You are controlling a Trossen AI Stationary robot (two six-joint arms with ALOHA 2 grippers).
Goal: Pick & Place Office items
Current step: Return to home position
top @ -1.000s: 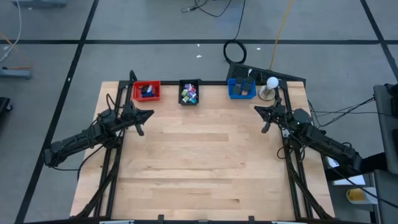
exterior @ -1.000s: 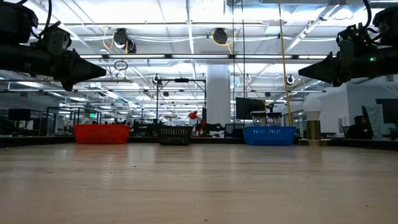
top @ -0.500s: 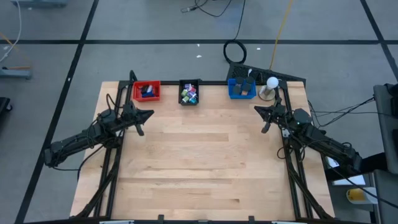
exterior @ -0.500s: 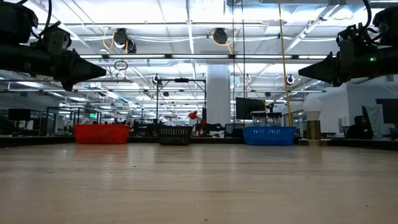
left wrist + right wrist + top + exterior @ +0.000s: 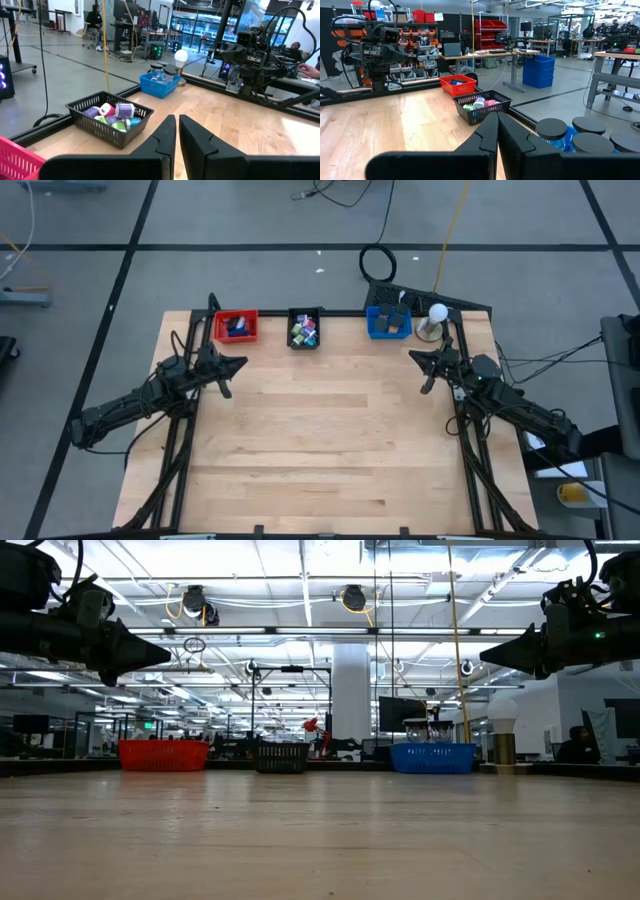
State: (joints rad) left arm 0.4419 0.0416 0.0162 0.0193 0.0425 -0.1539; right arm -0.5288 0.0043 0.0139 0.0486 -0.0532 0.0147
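Lead: Status on the office items (image 5: 114, 112)?

Me: All binned, as far as I can see. There's a mixed pile in the black bin (image 5: 281, 757), a few pieces in the red bin (image 5: 163, 755) and some in the blue bin (image 5: 432, 757). All three bins sit along the far edge of the table (image 5: 320, 440). I spot nothing loose on the wood.

Lead: Grippers?

Me: On the left gripper (image 5: 177, 131) the fingers are pressed together and hold nothing. It's raised near the left edge, just short of the red bin. The right gripper (image 5: 497, 131) is closed up the same way and empty, near the right edge by the blue bin and the lamp (image 5: 436, 313).

Lead: Anything left?

Me: Sorting looks done, I'd say. Only parking both arms is open, and they look close to rest. I can't count pieces inside the bins from here.
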